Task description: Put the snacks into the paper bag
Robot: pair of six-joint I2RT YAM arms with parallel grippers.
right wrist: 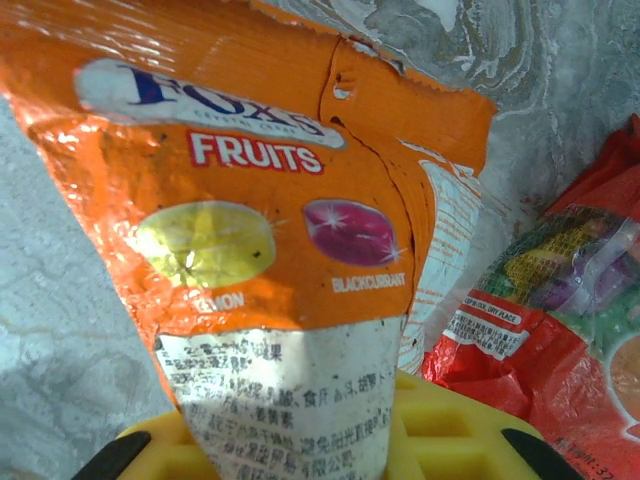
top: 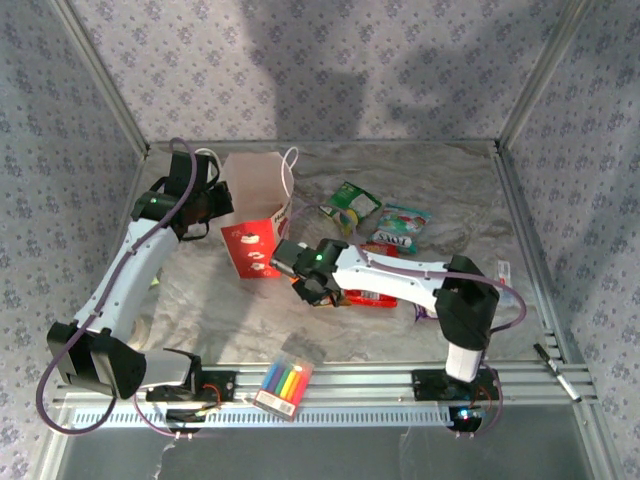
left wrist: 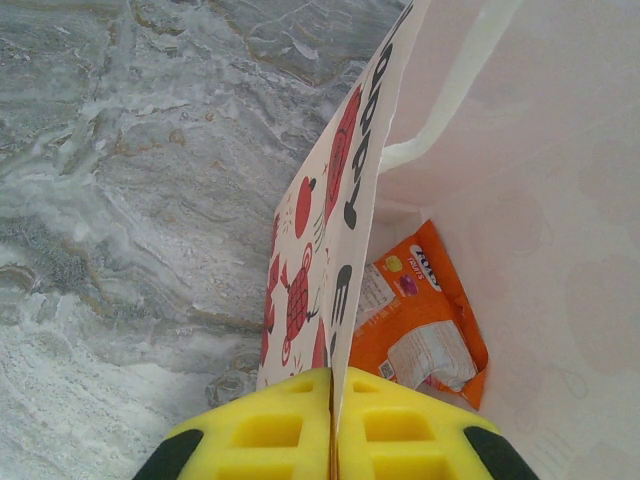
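Left hand (left wrist: 333,405) pinched shut on left wall of paper bag (left wrist: 315,250); one orange packet (left wrist: 420,320) inside. Right hand (top: 303,283) clamped on second orange packet (right wrist: 270,230) by one edge, just near-right of bag. Risk: foil slipping out of thin grip, or packet catching rim and tipping bag.

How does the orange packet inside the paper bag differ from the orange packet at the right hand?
The bagged orange packet lies at the bottom of the paper bag; the other orange packet is outside it. The bagged orange packet touches no hand; the other stands upright, pinched between the fingers of the right hand. Both are crinkled orange foil with a white printed panel.
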